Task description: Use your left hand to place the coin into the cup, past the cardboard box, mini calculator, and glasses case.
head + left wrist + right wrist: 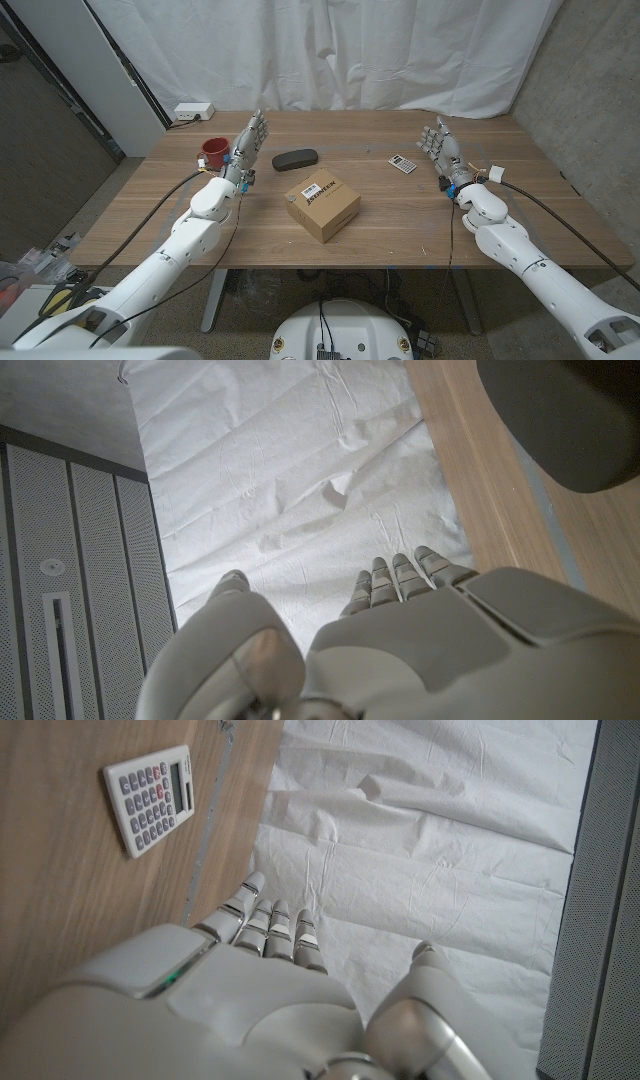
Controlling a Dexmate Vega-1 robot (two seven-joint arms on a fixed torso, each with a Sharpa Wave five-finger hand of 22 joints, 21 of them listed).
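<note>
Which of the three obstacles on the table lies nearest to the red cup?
The black glasses case. It lies just beside the red cup, while the cardboard box and the mini calculator lie farther away.

The head view looks down from above and behind both arms over the whole wooden table (pixel 400 235). Each wrist view sits close behind its hand, facing the white curtain (pixel 300 480), which all views share.

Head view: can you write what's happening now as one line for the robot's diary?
left hand: open, beside red cup | right hand: open, near mini calculator | cardboard box: table middle | coin: not visible
</note>
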